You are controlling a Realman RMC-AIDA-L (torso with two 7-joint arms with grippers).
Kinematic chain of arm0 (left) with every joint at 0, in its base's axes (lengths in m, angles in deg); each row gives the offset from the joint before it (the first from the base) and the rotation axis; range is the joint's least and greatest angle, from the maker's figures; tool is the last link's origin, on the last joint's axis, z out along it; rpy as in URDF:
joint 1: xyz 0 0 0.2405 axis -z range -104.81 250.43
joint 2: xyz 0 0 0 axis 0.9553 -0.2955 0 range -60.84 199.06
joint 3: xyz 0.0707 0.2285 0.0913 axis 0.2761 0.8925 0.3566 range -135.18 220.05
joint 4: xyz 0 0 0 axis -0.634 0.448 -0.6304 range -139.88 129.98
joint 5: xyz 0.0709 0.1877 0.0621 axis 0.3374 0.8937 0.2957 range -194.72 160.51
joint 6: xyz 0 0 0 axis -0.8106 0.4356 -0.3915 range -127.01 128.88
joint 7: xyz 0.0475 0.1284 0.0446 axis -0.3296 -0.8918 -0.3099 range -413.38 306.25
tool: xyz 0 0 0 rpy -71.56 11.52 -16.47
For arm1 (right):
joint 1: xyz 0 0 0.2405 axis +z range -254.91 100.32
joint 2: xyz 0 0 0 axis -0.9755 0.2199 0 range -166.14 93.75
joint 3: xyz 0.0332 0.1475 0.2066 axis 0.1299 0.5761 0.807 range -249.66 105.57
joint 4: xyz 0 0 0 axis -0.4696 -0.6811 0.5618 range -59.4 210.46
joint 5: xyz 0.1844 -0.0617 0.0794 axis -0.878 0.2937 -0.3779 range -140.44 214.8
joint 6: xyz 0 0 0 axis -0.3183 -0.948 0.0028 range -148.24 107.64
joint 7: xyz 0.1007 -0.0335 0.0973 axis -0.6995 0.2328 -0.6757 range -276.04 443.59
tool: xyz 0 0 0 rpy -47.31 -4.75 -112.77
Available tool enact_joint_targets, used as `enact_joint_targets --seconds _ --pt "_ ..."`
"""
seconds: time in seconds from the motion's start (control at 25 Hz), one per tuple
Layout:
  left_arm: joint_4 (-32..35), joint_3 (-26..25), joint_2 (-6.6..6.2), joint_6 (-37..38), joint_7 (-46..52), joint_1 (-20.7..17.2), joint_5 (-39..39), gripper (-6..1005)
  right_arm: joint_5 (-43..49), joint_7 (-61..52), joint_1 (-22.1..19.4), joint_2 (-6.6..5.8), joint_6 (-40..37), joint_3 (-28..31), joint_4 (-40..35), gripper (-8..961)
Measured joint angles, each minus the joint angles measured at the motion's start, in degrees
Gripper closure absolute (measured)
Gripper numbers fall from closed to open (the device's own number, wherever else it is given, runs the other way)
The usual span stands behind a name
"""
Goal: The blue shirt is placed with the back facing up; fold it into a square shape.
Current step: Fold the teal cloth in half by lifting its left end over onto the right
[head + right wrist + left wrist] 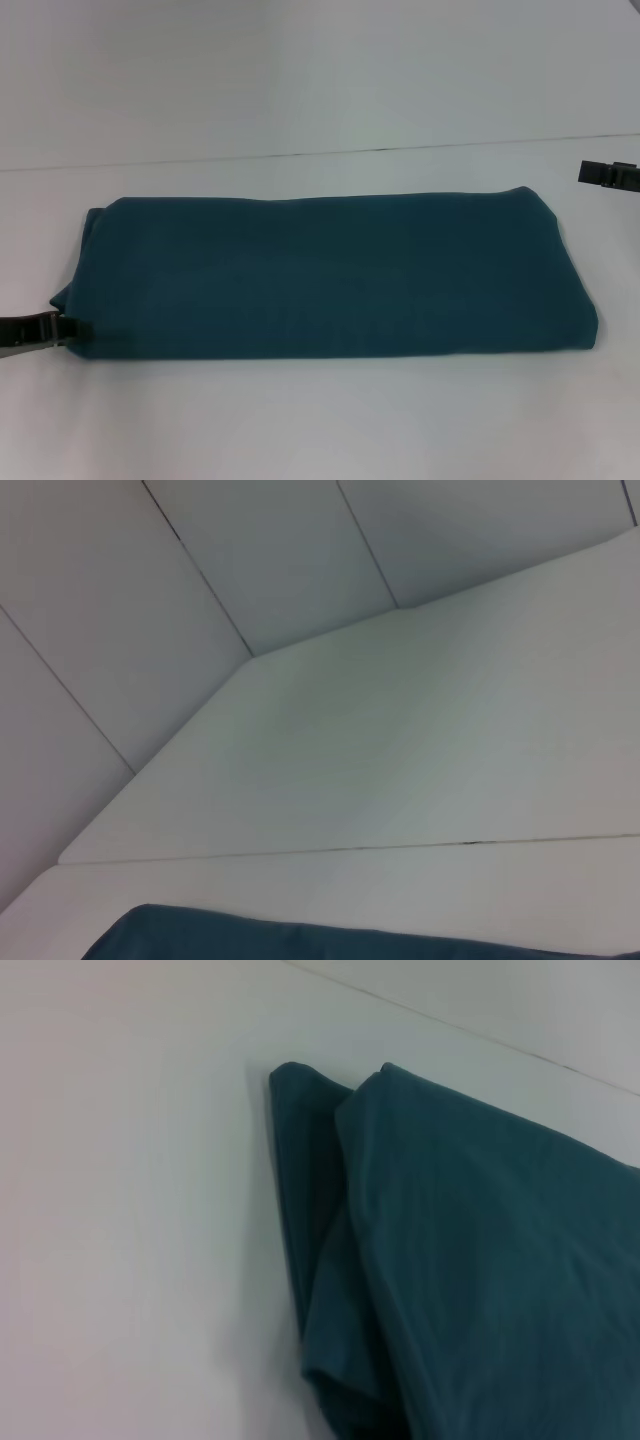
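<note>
Already folded into a long, wide band, the blue shirt [330,275] lies flat on the white desk [320,420], running left to right across the middle of the head view. Its plain side faces up, with no lettering showing. The near edge is a fairly straight fold line; the right end flares out a little toward the near right corner, and the left end is rounded and bunched.

The left tool [62,328] sits low at the left edge of the scene, right at the near left corner of the shirt, its dark tip touching or just beside the cloth. Whether it is wide, narrow or pinching the fabric cannot be told from these views. The left wrist view shows that end of the shirt [480,1280] up close: two stacked layers of fabric, the lower one sticking out past the upper, with soft folds at the corner and bare desk [130,1240] beside it.

The right tool [608,174] hangs at the far right edge of the scene, apart from the shirt and beyond its far right corner; its opening cannot be told either. The right wrist view catches only a strip of the shirt [300,938] against the desk [400,750] and the panelled wall [150,600] behind.
</note>
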Motion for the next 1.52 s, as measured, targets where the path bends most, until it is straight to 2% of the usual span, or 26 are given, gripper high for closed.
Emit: enact_joint_targets --seconds 0.24,0.48,0.64,0.8,1.08,1.24,1.36,1.52 --pt "-0.02 -0.08 -0.1 -0.19 -0.03 0.02 0.02 871 0.0 0.02 0.0 0.35 0.07 0.0 0.02 54" --pt "0.77 -1.1 -0.49 -0.03 -0.41 -0.79 0.1 982 -0.01 0.04 0.15 0.69 0.43 0.0 0.45 54" --pt "1.32 -4.01 -1.16 0.98 -2.08 -1.57 0.1 972 -0.01 0.02 0.47 1.3 0.78 0.02 0.51 54" --pt "2.42 -9.17 -2.07 2.94 -4.09 -2.24 1.02 962 0.0 -0.02 0.88 1.87 1.24 0.07 0.55 54" --pt "6.46 -17.83 -4.24 5.17 -5.7 -4.11 5.31 944 -0.16 -0.08 2.05 2.69 2.16 0.09 0.77 54" --pt "8.75 -20.71 -5.27 6.91 -6.16 -4.88 5.89 934 -0.28 -0.08 2.69 2.97 2.34 0.09 1.08 53" --pt "10.21 -20.61 -5.11 9.95 -6.36 -4.98 3.21 926 -0.77 0.25 2.89 3.05 2.46 0.05 1.61 53" --pt "10.96 -18.16 -3.56 19.48 -8.3 -3.72 -8.94 916 -1.04 0.83 2.91 3.12 2.6 -0.12 2.14 53"
